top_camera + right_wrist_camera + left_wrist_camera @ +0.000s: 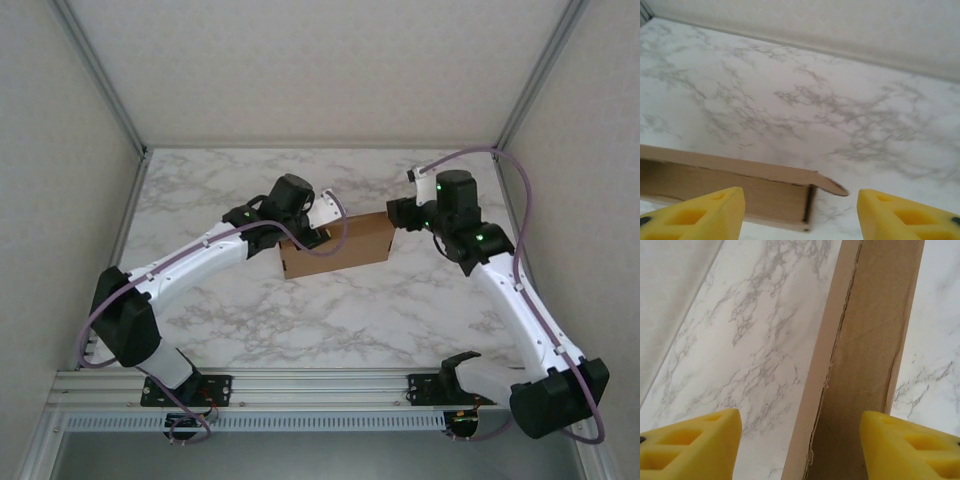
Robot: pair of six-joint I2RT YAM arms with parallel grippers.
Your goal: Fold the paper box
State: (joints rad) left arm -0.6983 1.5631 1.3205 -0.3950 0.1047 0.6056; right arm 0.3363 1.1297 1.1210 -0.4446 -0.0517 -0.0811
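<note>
Box [335, 245] lies near mid-table [400, 310], long axis left to right, between the two arms; from above we see it as a narrow box, long top open and walls up.

Left gripper [800, 414]: released, fingers spread wide over the box's left end. We see bare table between the left finger and the box; the right finger overlaps the box's far edge in view, and we cannot tell whether it touches. Nothing is grasped.

Right gripper [800, 191]: released, fingers wide apart, just beside the right end; nothing between them but the box corner and table.

Progress, our judgement: main folds done; the sheet reads as a box, not a flat blank.

Left to do, as far as we can see: a small flap [831, 185] at the right end curls outward, untucked, and that end looks open; the ragged line [835, 340] in the left wrist view is the raw cut edge of a wall along the open top, so we think it is not yet closed.

Estimate: late stage; we expect closing the end and the top remain.
</note>
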